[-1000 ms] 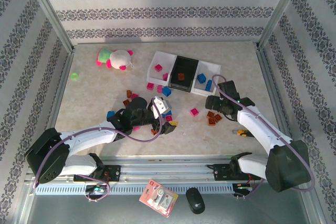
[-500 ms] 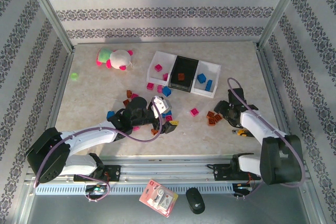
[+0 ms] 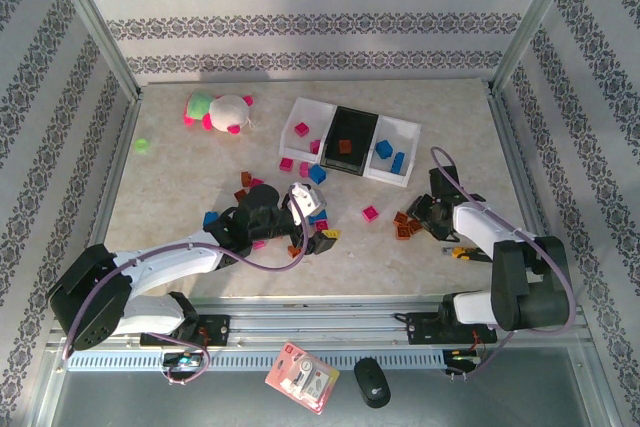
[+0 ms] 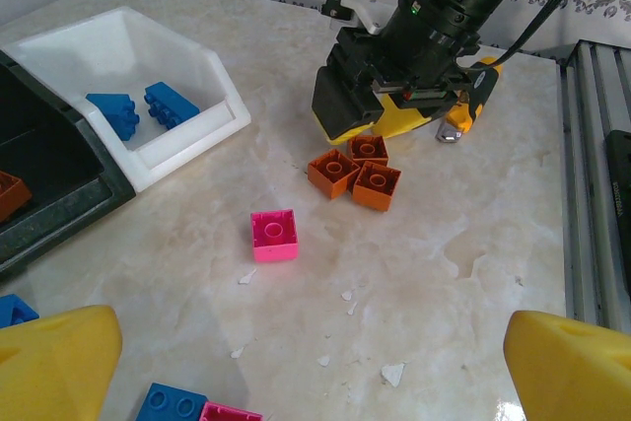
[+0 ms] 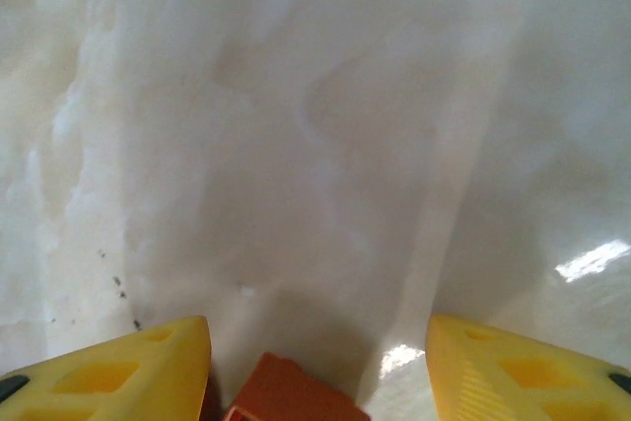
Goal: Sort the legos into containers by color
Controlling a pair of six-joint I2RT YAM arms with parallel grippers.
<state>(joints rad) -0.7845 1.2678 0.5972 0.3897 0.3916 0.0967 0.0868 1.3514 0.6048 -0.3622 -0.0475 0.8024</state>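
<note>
Legos [image 4: 355, 173] in orange sit clustered on the table [image 4: 473, 244], near the white tray [image 4: 192, 135] holding the blue ones. They are light, rigid, slick plastic; I judge a squeeze across flat opposite sides safest. My right arm [image 3: 480, 227] reaches low and steeply down. My right jaws spread wide astride one orange brick [image 5: 291, 393], seemingly not yet touching it. My left jaws also stand wide, facing the pink brick [image 4: 274, 236].
</note>
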